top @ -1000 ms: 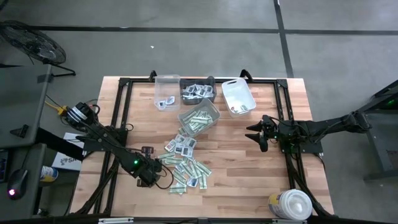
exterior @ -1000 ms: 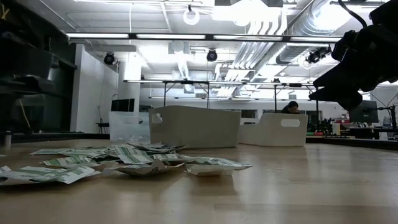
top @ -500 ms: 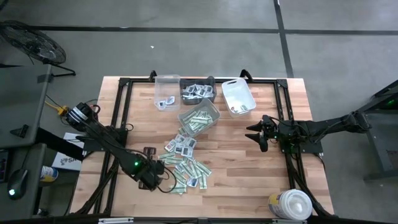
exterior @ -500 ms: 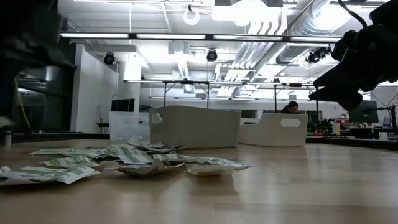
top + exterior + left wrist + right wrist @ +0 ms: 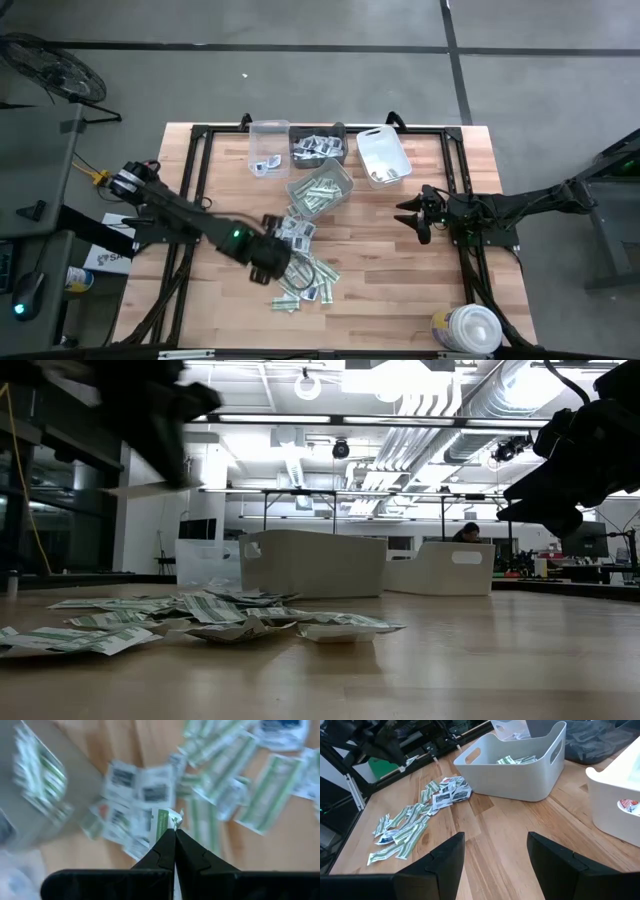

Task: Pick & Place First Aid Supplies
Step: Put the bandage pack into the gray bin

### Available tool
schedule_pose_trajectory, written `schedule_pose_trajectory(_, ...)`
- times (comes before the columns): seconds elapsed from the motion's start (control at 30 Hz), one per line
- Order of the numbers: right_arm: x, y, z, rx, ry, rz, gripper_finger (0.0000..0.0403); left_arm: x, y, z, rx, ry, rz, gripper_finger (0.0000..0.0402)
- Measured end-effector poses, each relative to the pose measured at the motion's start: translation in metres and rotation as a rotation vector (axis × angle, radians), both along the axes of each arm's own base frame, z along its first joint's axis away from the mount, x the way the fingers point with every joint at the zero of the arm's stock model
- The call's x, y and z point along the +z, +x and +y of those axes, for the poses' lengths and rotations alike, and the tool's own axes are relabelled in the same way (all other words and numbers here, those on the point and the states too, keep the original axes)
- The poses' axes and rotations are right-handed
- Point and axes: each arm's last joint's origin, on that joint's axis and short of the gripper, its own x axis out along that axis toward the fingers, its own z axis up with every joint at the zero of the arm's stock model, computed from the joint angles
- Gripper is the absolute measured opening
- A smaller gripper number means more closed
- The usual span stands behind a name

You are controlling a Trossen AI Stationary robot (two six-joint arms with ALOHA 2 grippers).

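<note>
We are cataloguing a light wooden slatted table carrying a loose scatter of small flat sealed first aid packets, narrow green-and-white strips mixed with squarish white ones bearing dark print, lying near the table's middle and running toward its near edge. We are holding the left gripper above this scatter, its two dark fingers pressed together and clamped on one narrow green-and-white strip packet, which is sticking out past the fingertips and hanging clear of the table; in the low view the same packet is showing as a thin flat sliver under the raised dark gripper. We are keeping the right gripper raised over the right part of the table, well apart from the scatter, its fingers spread apart and holding nothing. Along the far side we are listing a clear plastic bin with a few packets, a dark bin with white packets, a white plastic bin, and, just nearer, a pale grey handled bin holding green-and-white strips. A round white tub is standing at the near right corner.
</note>
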Motion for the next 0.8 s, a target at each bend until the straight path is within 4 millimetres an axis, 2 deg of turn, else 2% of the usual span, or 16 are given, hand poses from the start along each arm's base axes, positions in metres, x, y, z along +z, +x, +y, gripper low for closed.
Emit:
schedule_pose_trajectory(0.2,0.0,0.0,0.0,0.0,0.0,0.0,0.0208,0.007,0.028,0.037,-0.132,0.073,-0.077,0.0)
schedule_pose_trajectory(0.3,0.0,0.0,0.0,0.0,0.0,0.0,0.0208,0.011,0.04,0.058,-0.142,0.111,-0.13,0.0)
schedule_pose_trajectory(0.43,0.0,0.0,0.0,0.001,0.0,-0.001,0.0208,0.016,0.053,0.095,-0.025,0.089,-0.219,0.0)
schedule_pose_trajectory(0.63,0.0,0.0,0.0,0.0,0.0,0.0,0.0208,0.019,0.062,0.152,0.277,-0.097,-0.351,0.0)
schedule_pose_trajectory(0.8,0.0,0.0,0.0,0.0,0.0,0.0,0.0208,0.013,0.065,0.183,0.41,-0.237,-0.389,0.0)
